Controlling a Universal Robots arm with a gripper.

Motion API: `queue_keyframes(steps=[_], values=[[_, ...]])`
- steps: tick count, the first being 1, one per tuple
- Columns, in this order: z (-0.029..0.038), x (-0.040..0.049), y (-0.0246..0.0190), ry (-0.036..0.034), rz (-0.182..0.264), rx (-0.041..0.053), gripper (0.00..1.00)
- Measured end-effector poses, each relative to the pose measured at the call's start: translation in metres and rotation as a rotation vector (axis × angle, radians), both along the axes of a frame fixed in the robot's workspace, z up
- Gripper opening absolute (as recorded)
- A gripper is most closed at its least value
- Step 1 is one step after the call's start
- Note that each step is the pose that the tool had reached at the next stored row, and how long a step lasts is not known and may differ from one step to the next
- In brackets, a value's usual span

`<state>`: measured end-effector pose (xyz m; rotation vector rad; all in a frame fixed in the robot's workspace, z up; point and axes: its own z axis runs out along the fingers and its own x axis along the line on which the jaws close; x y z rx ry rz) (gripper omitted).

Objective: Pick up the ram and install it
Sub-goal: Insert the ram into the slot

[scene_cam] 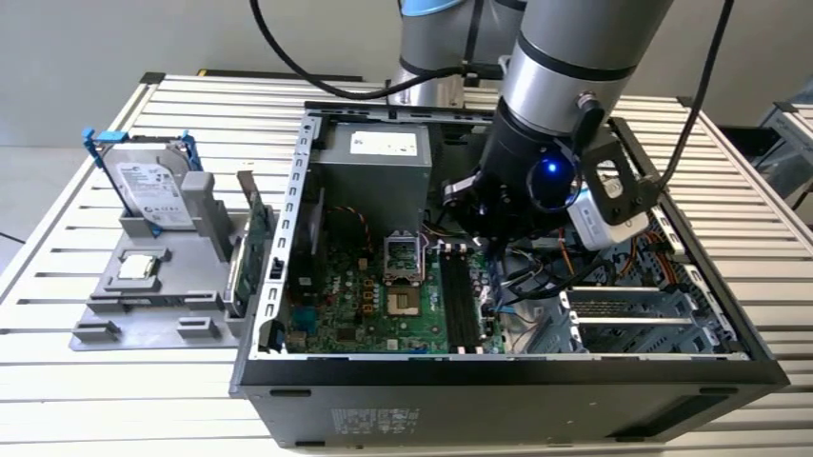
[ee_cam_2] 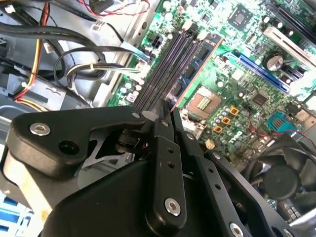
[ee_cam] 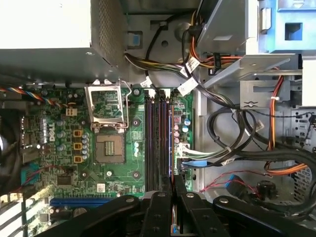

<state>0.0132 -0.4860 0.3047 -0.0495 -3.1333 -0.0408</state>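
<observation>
Your slatted metal tabletop (scene_cam: pixel 76 400) carries the open computer case (scene_cam: pixel 508 400) and, on the exterior view's left, a grey holder tray (scene_cam: pixel 140 314).

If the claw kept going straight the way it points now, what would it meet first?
Likely the long black memory slots on the green motherboard, reached first by the thin green ram stick gripped in the claw; remaining depth is unclear.

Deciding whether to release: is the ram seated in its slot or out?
Out: the ram hangs on edge above the memory slots, end effector shut on it.
</observation>
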Motion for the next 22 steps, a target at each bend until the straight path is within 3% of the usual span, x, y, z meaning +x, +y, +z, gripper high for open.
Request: queue_keyframes(steps=[22], values=[[-0.0261, 0.0002, 0.0026, 0.0000, 0.000, 0.0000, 0.00]])
